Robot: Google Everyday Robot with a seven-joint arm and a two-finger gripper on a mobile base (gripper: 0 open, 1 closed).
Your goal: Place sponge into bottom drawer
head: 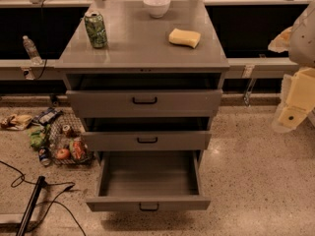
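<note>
The pale-yellow sponge [184, 38] lies on the grey cabinet top [142, 48], toward the right. The bottom drawer [148, 181] is pulled far out and its box is empty; its black handle [148, 207] is on the low front panel. The two drawers above it stand slightly open. My cream-coloured gripper [294, 104] hangs at the right edge of the view, well to the right of the cabinet and higher than its top, far from the sponge.
A white bowl [157, 5] and a green can [95, 29] stand on the cabinet top. A wire basket with food items [69, 144] and litter lie on the floor at left. A black cable and pole [34, 200] lie at lower left. A water bottle [30, 49] stands on the left ledge.
</note>
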